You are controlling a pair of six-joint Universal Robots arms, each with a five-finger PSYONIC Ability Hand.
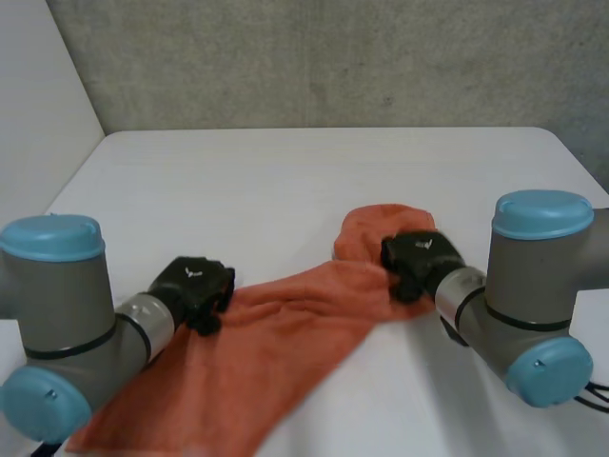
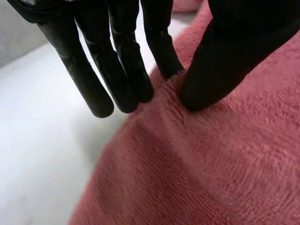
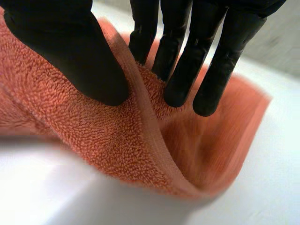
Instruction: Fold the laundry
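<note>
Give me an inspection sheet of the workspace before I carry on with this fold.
Surface: white table, no marks seen.
Job's things: one orange towel, lying slantwise and rumpled, not yet folded; its far end is bunched and raised.
Clutter: nothing seen.
Robot hands: the left robot hand pinches a ridge of cloth at the towel's long edge between thumb and one finger. The right robot hand pinches the hemmed edge at the raised far end, thumb against fingers.
Cables: nothing seen lying on the table.
Surroundings: grey wall behind the table, white panel at its left side.
</note>
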